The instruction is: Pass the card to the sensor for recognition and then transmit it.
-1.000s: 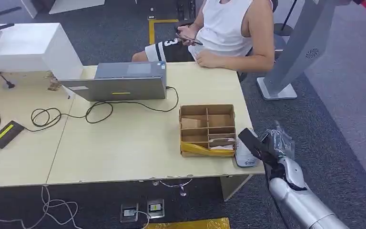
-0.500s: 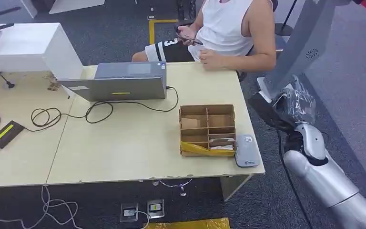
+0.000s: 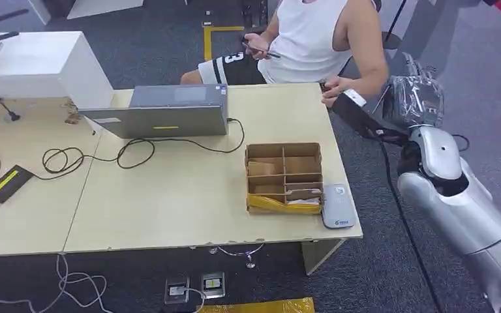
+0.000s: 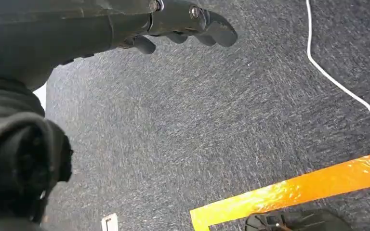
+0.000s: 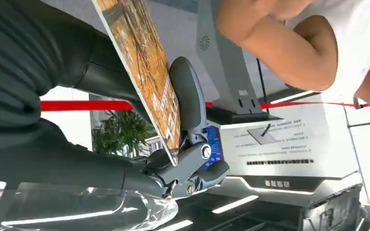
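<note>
Clearly the right hand (image 3: 409,98) pinches the card (image 5: 142,72) between thumb and fingers, raised off the table's far right corner (image 3: 319,91), where a person's hand (image 3: 336,88) is near the card's end. The sensor (image 3: 337,205) lies at the near right edge beside the cardboard box (image 3: 284,176). The left hand (image 4: 183,21) hangs over carpet, fingers loosely curled, holding nothing.

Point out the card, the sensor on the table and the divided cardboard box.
card (image 5: 147,77), right wrist view, on its printed orange face
sensor (image 3: 337,206), head view, middle of its grey top
cardboard box (image 3: 283,146), head view, on its far wall
</note>
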You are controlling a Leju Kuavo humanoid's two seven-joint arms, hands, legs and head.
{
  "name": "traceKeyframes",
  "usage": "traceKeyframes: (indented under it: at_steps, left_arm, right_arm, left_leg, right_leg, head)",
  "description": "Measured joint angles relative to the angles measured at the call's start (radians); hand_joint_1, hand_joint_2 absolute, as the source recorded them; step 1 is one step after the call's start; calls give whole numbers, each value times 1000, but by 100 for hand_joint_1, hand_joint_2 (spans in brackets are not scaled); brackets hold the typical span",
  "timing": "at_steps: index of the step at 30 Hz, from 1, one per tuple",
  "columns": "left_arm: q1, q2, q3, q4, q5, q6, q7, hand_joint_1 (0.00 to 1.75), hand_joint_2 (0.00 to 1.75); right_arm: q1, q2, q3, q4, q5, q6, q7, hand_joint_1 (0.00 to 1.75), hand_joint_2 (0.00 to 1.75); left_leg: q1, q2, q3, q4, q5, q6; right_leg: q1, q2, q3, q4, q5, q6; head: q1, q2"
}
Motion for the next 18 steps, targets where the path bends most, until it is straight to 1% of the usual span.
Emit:
traceKeyframes:
  at_steps: [10,12,13,18]
  left_arm:
    - [-6,0,-8,0,-5,-4,2,0,0]
    - [-7,0,-8,0,-8,-7,5,0,0]
    - [-8,0,-8,0,-10,-8,8,0,0]
    - [-15,-1,-9,-1,-26,-16,16,0,0]
  right_arm:
    - [-22,0,46,0,1,14,3,175,175]
    - [-29,1,56,2,5,60,-10,175,175]
    - [-34,3,62,5,10,68,-14,175,175]
    - [-87,48,119,74,26,70,-24,175,175]
  left_leg:
    - [0,0,0,0,0,0]
    - [0,0,-1,0,0,0]
    - [0,0,-2,0,0,0]
    - [0,-1,-1,0,0,0]
  right_leg:
    - [0,0,0,0,0,0]
    - [0,0,0,0,0,0]
    - [0,-1,0,0,0,0]
    - [0,-1,0,1,0,0]
  head:
    - [0,0]
    - [0,0]
    - [0,0]
    - [0,0]
